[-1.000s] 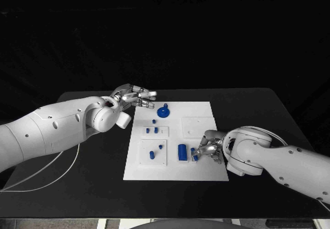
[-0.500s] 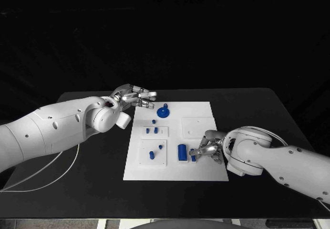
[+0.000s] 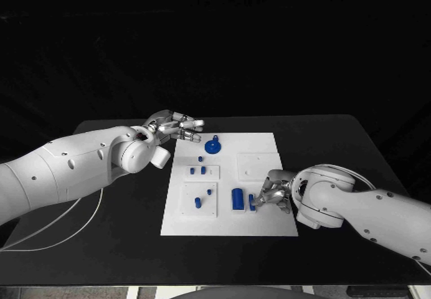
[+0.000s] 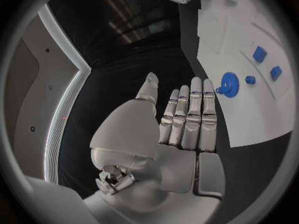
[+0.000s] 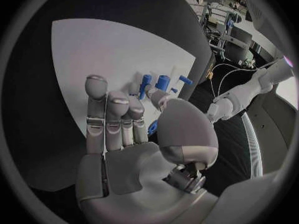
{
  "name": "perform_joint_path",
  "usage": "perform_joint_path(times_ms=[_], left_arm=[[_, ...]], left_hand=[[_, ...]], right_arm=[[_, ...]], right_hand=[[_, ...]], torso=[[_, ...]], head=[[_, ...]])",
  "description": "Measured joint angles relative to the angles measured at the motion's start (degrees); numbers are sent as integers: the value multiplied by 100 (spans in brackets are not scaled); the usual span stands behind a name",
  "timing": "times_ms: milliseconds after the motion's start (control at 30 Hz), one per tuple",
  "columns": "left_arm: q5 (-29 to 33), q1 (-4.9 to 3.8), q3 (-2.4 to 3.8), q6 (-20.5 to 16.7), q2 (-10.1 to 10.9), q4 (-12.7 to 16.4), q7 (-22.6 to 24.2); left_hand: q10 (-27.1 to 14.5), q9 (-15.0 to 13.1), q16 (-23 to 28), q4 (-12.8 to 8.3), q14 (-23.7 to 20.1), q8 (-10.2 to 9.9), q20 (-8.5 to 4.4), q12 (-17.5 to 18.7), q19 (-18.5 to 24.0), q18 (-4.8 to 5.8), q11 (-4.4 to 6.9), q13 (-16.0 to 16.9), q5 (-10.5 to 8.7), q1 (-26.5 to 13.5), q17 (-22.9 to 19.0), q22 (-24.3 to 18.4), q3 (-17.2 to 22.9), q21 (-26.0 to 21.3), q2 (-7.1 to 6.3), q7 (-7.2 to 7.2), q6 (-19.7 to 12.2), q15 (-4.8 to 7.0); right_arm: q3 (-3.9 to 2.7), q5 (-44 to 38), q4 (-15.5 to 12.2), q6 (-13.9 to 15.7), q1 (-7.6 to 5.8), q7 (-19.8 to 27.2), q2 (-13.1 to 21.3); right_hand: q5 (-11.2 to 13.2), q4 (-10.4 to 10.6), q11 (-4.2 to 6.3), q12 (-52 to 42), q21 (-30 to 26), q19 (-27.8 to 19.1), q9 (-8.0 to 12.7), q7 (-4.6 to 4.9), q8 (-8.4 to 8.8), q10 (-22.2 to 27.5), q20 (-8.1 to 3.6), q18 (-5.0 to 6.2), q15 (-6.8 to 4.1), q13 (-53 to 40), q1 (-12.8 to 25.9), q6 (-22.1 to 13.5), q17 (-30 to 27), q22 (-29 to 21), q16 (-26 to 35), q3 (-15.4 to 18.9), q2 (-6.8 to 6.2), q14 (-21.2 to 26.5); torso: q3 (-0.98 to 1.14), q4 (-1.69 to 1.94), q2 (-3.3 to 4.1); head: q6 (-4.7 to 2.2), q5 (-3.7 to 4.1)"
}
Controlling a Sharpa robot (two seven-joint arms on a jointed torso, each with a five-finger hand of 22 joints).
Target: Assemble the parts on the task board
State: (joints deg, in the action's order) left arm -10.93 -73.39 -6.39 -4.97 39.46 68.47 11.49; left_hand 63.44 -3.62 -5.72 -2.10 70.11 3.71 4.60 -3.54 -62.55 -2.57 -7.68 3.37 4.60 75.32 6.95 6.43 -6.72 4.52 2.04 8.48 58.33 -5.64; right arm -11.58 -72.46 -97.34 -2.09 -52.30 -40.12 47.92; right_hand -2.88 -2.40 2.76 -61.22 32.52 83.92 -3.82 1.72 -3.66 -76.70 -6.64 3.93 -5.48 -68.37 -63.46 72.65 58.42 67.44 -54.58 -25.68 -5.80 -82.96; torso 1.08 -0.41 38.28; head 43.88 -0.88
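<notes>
While my right hand [image 3: 272, 196] touches a small blue part [image 3: 252, 202] beside the tall blue block [image 3: 237, 198] on the task board [image 3: 260, 227], seating it comes next (slowly); my left hand [image 3: 178, 128] hovers empty, fingers straight.

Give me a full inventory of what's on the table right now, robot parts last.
Table: one, black, under everything.
Task board: one, white, middle of the table.
Round part: one, blue, far end of the board, near the left hand.
Small parts: several, blue, on the board's left half, from its middle to the near left; exact count hard to tell.
Long block: one, blue, near middle of the board, just left of the right hand.
Cable: one, white, on the table under the left arm.
Left hand: silver, holding nothing, fingers straight, at the board's far left corner.
Right hand: silver, over the board's right side, fingers at a small blue part; grip unclear.
</notes>
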Motion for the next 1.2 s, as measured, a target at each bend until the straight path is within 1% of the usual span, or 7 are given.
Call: perform_joint_path(times_ms=[167, 400, 767, 900, 967, 1067, 1200], left_arm=[[-3, 0, 0, 0, 0, -1, 0], [-5, 0, 0, 1, -3, -3, 0], [-7, 0, 0, 2, -6, -4, 0], [-8, 0, 0, 2, -6, -7, 0], [-8, 0, 0, 2, -6, -13, 0], [-8, 0, 0, 1, -7, -32, 0], [-6, 0, -1, -7, -17, -81, 13]], left_hand=[[0, 0, 0, 0, 0, 0, 0, 0, 0, 0, 0, 0, 0, 0, 0, 0, 0, 0, 0, 0, 0, 0], [0, 0, 0, 0, 0, 0, 0, 0, 0, 0, 0, 0, 0, 0, 0, 0, 0, 0, 0, 0, 0, 0], [0, 0, 0, 0, 0, 0, 0, 0, 0, 0, 0, 0, 0, 0, 0, 0, 0, 0, 0, 0, 0, 0], [0, 0, 0, 0, 0, 0, 0, 0, 0, 0, 0, 0, 0, 0, 0, 0, 0, 0, 0, 0, 0, 0], [0, 0, 0, 0, 0, 0, 0, 0, 0, 0, 0, 0, 0, 0, 0, 0, 0, 0, 0, 0, 0, 0], [0, 0, 0, 0, 0, 0, 0, 0, 0, 0, 0, 0, 0, 0, 0, 0, 0, 0, 0, 0, 0, 0], [0, 0, 0, 0, 0, 0, 0, 0, 0, 0, 0, 0, 0, 0, 0, 0, 0, 0, 0, 0, 0, 0]], right_arm=[[-7, -5, 48, -3, -10, 13, -38], [-7, -53, 110, -7, -9, 24, -70], [-8, -183, 141, -14, -11, 19, -93], [-4, -198, 140, 4, -7, 23, -81], [-3, -194, 137, 21, -5, 31, -66], [-25, -158, 139, 65, 3, 54, -24], [-149, -26, 230, 161, 5, 137, 33]], right_hand=[[0, -195, 0, 0, 0, 0, 1, -6, 0, 0, 0, 0, 0, -8, -60, 6, 13, 13, 0, 195, 60, 0], [0, -218, 0, 0, 0, 0, -4, -9, -1, 1, 0, 0, 0, -15, -83, 9, 19, 19, 0, 251, 147, 0], [0, -175, 1, 0, 0, 0, -1, -10, -5, 1, 0, 0, 0, -15, -33, 10, 18, 18, 0, 342, 97, 0], [0, 150, 1, 0, 0, 0, 1, -18, -6, 1, 0, 0, 0, -1, 184, 19, 14, 18, 0, 341, -76, 0], [0, 371, 1, 0, -4, 0, 1, -23, -20, 1, 0, 0, 0, 17, 318, 24, 8, 18, 0, 352, -210, 0], [0, 841, 0, 33, -46, 0, 1, 14, -20, 1, 0, 0, 0, 42, 515, -14, -2, 5, 39, 451, -502, 0], [0, 1454, -41, 124, -156, 0, 0, 57, -16, 43, 0, 0, 0, 93, 365, -78, -60, -48, 149, 1180, -645, 0]], torso=[[-3, 0, -1], [-3, 1, -1], [-5, 3, -1], [-4, 3, -1], [-3, 3, -1], [-2, 3, -4], [-4, 0, -14]], head=[[-3, 5], [-11, 13], [-19, 20], [-26, 18], [-32, 13], [-54, 8], [-116, 7]])
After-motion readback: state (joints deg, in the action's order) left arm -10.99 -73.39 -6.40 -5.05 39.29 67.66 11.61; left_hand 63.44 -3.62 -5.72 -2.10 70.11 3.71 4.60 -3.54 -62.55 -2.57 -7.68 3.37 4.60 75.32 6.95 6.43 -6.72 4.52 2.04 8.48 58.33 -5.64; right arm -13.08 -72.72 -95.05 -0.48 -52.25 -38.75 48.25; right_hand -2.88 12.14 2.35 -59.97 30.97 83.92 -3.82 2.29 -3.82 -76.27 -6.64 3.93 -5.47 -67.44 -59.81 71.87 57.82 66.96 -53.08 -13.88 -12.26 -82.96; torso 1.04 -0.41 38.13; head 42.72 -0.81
